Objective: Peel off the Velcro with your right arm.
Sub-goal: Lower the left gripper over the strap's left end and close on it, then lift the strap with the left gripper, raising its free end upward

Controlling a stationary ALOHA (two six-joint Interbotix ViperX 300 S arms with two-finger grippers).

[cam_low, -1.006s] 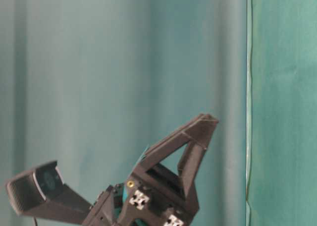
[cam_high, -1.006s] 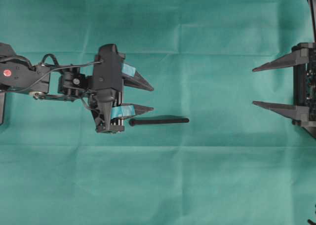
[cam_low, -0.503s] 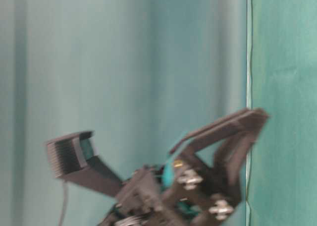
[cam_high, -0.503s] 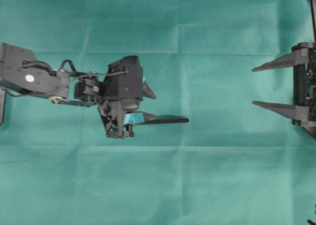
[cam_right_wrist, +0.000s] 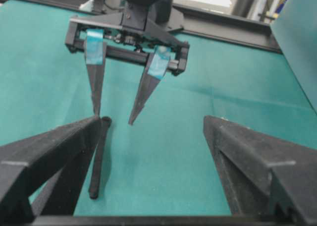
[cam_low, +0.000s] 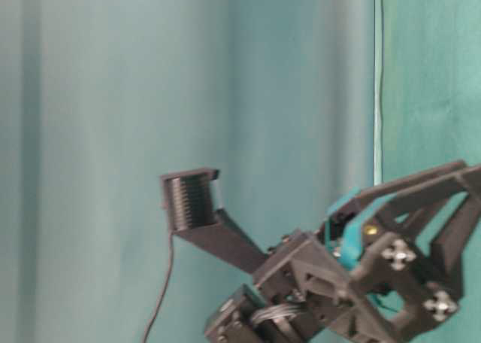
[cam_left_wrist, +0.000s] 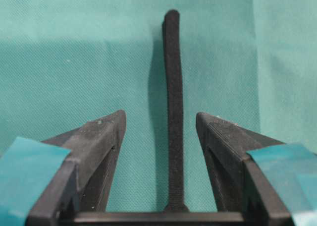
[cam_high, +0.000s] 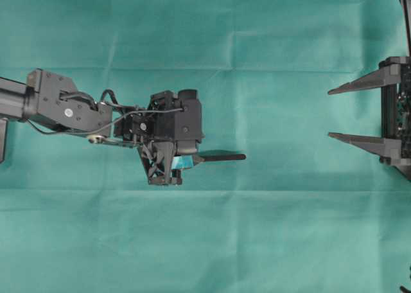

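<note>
The Velcro (cam_high: 221, 157) is a thin black strap lying flat on the green cloth, running left to right. My left gripper (cam_high: 192, 145), with teal tape on its fingers, points steeply down over the strap's left end. In the left wrist view the Velcro (cam_left_wrist: 173, 87) runs lengthwise between the open fingers of the left gripper (cam_left_wrist: 161, 115), touching neither. My right gripper (cam_high: 329, 113) stands open at the far right, well clear of the strap. Its wrist view shows the Velcro (cam_right_wrist: 99, 159) beside its left finger and the left gripper (cam_right_wrist: 113, 118) beyond, with the right gripper (cam_right_wrist: 152, 118) holding nothing.
Green cloth (cam_high: 257, 241) with fold creases covers the table. A black rail (cam_right_wrist: 223, 32) borders the far edge behind the left arm. In the table-level view, the blurred left arm (cam_low: 338, 283) stands before a green curtain.
The left arm has moved right and tipped its gripper downward, so the fingers now straddle the strap's left end. The strap and the right gripper have not moved.
</note>
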